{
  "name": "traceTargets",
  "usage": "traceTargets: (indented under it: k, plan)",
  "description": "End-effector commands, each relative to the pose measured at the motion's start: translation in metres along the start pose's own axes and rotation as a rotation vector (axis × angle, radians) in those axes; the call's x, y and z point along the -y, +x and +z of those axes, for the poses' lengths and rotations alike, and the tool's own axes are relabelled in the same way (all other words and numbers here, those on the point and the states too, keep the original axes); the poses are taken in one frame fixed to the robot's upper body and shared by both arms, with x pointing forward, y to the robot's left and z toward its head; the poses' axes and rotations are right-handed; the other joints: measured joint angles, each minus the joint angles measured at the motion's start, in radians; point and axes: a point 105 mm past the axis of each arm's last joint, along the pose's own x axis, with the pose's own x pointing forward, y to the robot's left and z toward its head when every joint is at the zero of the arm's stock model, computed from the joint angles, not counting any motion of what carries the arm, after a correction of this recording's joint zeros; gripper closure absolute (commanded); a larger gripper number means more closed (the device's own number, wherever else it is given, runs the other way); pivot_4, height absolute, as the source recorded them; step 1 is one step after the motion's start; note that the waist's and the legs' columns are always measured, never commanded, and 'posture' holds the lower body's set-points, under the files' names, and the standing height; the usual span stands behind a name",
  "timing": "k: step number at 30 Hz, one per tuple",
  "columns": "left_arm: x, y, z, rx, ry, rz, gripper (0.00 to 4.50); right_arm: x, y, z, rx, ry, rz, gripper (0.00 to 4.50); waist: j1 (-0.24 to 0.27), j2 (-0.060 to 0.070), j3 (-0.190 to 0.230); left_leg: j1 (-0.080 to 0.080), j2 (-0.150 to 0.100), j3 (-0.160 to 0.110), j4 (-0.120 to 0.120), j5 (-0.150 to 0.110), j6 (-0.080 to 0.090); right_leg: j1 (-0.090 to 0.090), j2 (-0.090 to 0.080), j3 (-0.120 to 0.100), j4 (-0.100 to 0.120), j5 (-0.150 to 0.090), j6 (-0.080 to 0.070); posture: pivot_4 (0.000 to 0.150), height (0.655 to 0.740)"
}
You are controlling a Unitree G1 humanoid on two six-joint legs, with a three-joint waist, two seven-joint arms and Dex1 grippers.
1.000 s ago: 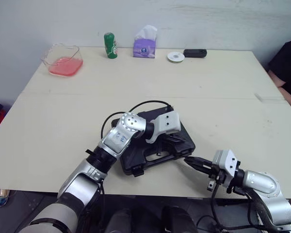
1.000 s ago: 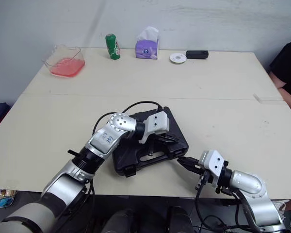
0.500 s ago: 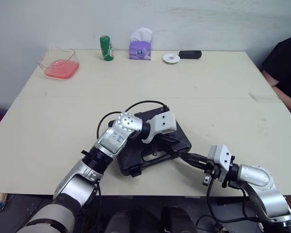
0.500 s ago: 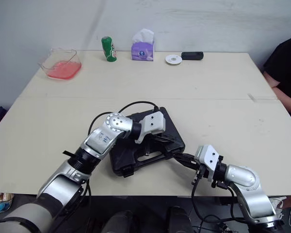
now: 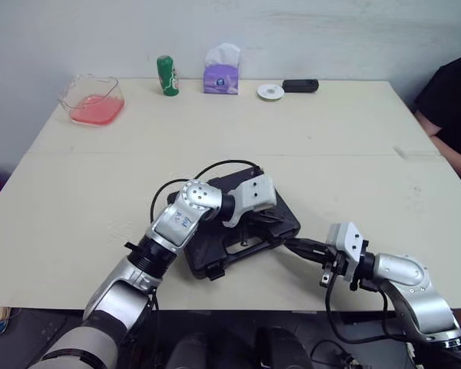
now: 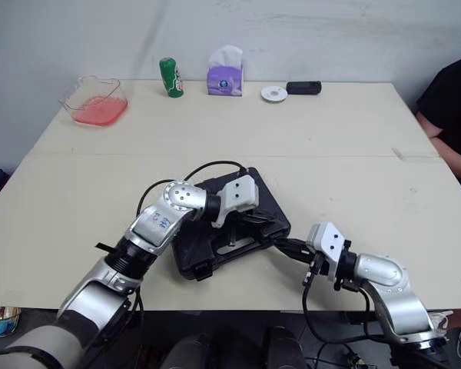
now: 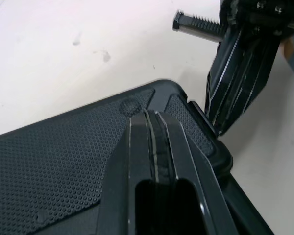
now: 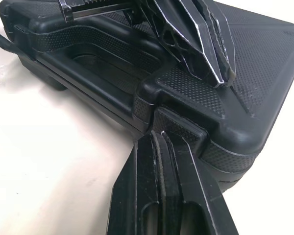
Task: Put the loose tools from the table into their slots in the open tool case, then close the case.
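The black tool case (image 5: pixel 206 252) lies closed on the table near the front edge, its textured lid (image 7: pixel 63 161) facing up. My left gripper (image 5: pixel 272 223) is shut and rests on the lid near the case's right corner, its tips (image 7: pixel 154 120) pressed together. My right gripper (image 5: pixel 291 244) is shut too, and its tip (image 8: pixel 159 141) touches the latch tab (image 8: pixel 179 128) at the case's front right corner. The handle recess (image 8: pixel 95 66) runs along the front side. No loose tools show on the table.
Along the table's far edge stand a pink container (image 5: pixel 92 100), a green can (image 5: pixel 167 74), a purple tissue box (image 5: pixel 220 69), a white disc (image 5: pixel 270 91) and a black device (image 5: pixel 300 85). A person in black (image 5: pixel 453 92) sits at the right.
The camera has shifted. My right gripper has edged a little closer to the case's front right corner. The left gripper stays on the lid.
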Motion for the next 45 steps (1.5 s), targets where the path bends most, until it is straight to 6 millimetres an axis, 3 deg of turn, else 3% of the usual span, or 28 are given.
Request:
traceTargets:
  k: [1, 4, 7, 14, 19, 26, 34, 45]
  plan:
    - [-0.007, -0.013, 0.002, 0.066, -0.014, 0.029, 4.46, -0.003, -0.004, 0.019, 0.033, -0.041, 0.017, 4.5, 0.001, 0.002, 0.001, -0.002, 0.0, 0.0, 0.0, 0.0, 0.0, -0.002, 0.0, 0.0, 0.0, 0.0, 0.0, 0.15, 0.74]
    - [-0.009, -0.035, 0.032, 0.214, 0.052, 0.032, 4.46, -0.017, -0.002, 0.02, 0.028, -0.024, 0.088, 4.5, 0.002, 0.003, 0.002, -0.011, 0.0, 0.0, 0.0, 0.002, -0.002, -0.012, 0.001, -0.001, 0.002, 0.0, 0.0, 0.15, 0.74]
    - [-0.006, -0.053, 0.038, 0.245, 0.099, 0.022, 4.46, -0.027, 0.002, 0.021, 0.029, -0.016, 0.128, 4.5, 0.007, 0.003, 0.003, -0.019, -0.001, 0.0, 0.0, 0.005, -0.003, -0.019, 0.002, -0.003, 0.006, 0.0, 0.0, 0.15, 0.74]
    - [0.017, -0.108, 0.016, 0.154, 0.159, -0.022, 4.46, -0.053, 0.018, 0.023, 0.048, -0.011, 0.224, 4.5, 0.006, 0.002, 0.005, -0.022, -0.004, 0.002, 0.001, 0.006, -0.001, -0.022, 0.003, -0.002, 0.007, 0.0, 0.0, 0.15, 0.74]
    - [0.03, -0.132, -0.01, 0.06, 0.115, -0.007, 4.46, -0.07, 0.032, 0.023, 0.073, -0.01, 0.278, 4.5, 0.008, 0.002, 0.009, -0.022, -0.004, 0.001, 0.001, 0.006, 0.0, -0.023, 0.001, -0.001, 0.006, 0.0, 0.0, 0.15, 0.74]
    - [0.048, -0.137, -0.034, -0.011, 0.035, 0.029, 4.46, -0.088, 0.048, 0.023, 0.12, -0.02, 0.335, 4.5, 0.013, 0.002, 0.01, -0.022, -0.004, 0.001, 0.0, 0.006, 0.0, -0.024, 0.0, -0.001, 0.007, 0.0, 0.0, 0.15, 0.74]
    - [0.048, -0.133, -0.073, -0.187, -0.028, 0.03, 4.46, -0.097, 0.072, 0.023, 0.131, -0.053, 0.383, 4.5, 0.013, 0.003, 0.01, -0.018, -0.004, 0.001, 0.0, 0.005, -0.001, -0.022, -0.001, -0.001, 0.008, 0.0, -0.001, 0.15, 0.74]
    - [0.045, -0.131, -0.081, -0.211, -0.071, 0.054, 4.46, -0.093, 0.088, 0.031, 0.177, -0.062, 0.366, 4.5, 0.001, 0.003, 0.009, -0.016, -0.004, 0.001, -0.002, 0.006, -0.001, -0.021, -0.001, 0.0, 0.009, -0.001, -0.002, 0.15, 0.74]
